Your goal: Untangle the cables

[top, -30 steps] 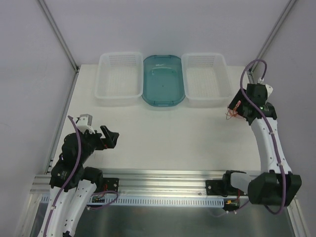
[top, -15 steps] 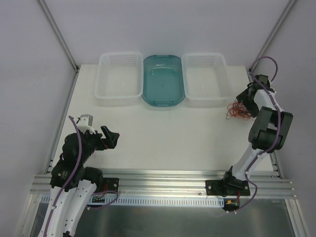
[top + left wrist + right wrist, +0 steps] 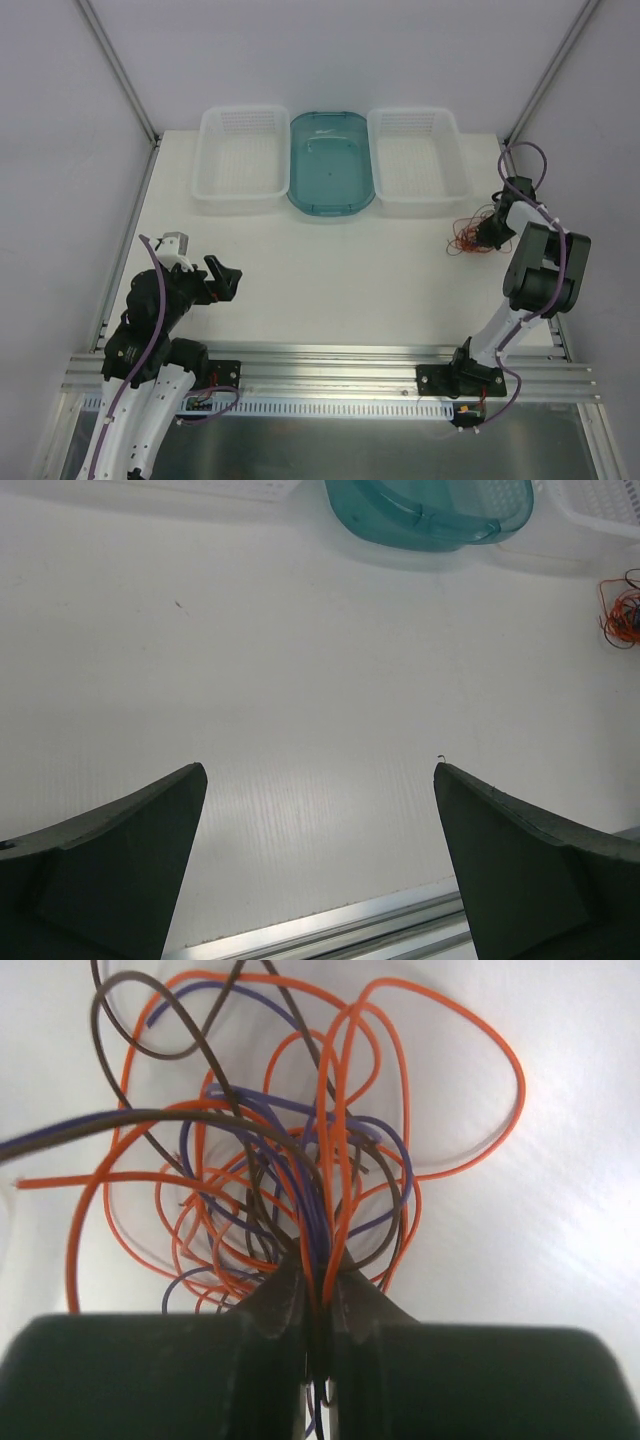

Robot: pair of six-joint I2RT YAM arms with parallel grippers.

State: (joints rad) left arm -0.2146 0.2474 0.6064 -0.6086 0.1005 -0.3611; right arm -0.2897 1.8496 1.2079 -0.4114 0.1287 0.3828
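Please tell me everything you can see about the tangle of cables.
The cables are a loose tangle of very thin, curly wires: orange, dark brown and blue-violet, smooth-coated. Their loops cross many times. The tangle rests on the white table near its right edge, close to the right white basket. The right gripper pinches several strands between its shut fingers.

I work on a plain white table [image 3: 330, 270], boxed in by pale grey walls [image 3: 330, 50] on three sides, with slim metal posts [image 3: 116, 68] running up the back corners. A ribbed aluminium rail [image 3: 330, 358] edges the near side. The light falls soft and even.
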